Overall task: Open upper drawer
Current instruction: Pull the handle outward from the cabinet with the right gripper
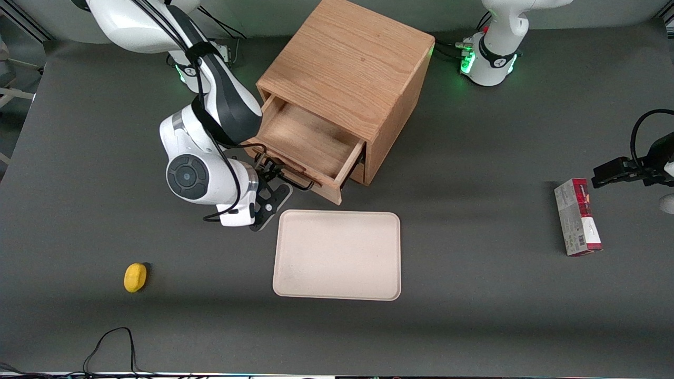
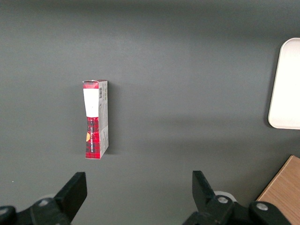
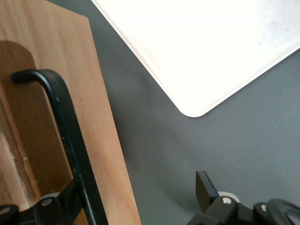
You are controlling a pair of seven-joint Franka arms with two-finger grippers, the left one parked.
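One upper drawer (image 1: 308, 142) juts toward the tray (image 1: 337, 255), jaws open around its handle (image 3: 70, 140).

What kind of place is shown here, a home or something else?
Probably a robotics lab: a dark grey table with a wooden cabinet, its upper drawer pulled out, the gripper at its black handle.

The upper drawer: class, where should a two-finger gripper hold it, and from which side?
Grip the black wire handle on the upper drawer front, coming from in front of the drawer. The thin bar stands off the wood, so fingers can straddle it. The gripper is there, open, with the bar beside one finger.
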